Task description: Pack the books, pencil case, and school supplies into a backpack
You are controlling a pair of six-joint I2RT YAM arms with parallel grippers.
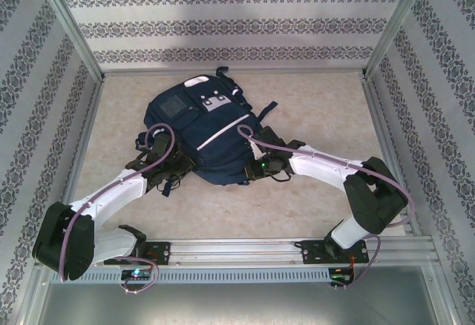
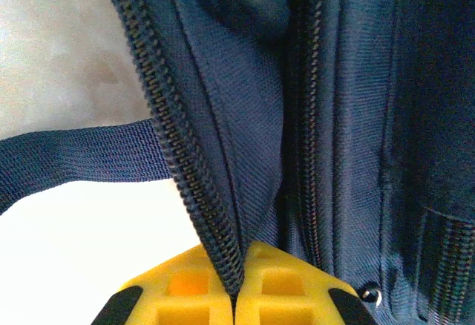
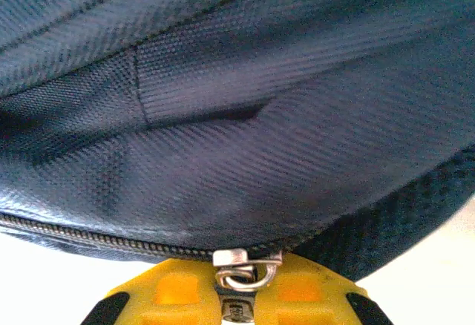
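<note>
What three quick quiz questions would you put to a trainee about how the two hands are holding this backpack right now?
1. True or false: the right hand is shut on the metal zipper pull of the backpack.
2. What does the left hand pinch? A: a webbing strap. B: the toothed zipper edge of the backpack. C: a book.
3. Short answer: what colour are the fingers of both hands?

Key: 1 true. 2 B. 3 yellow.
</note>
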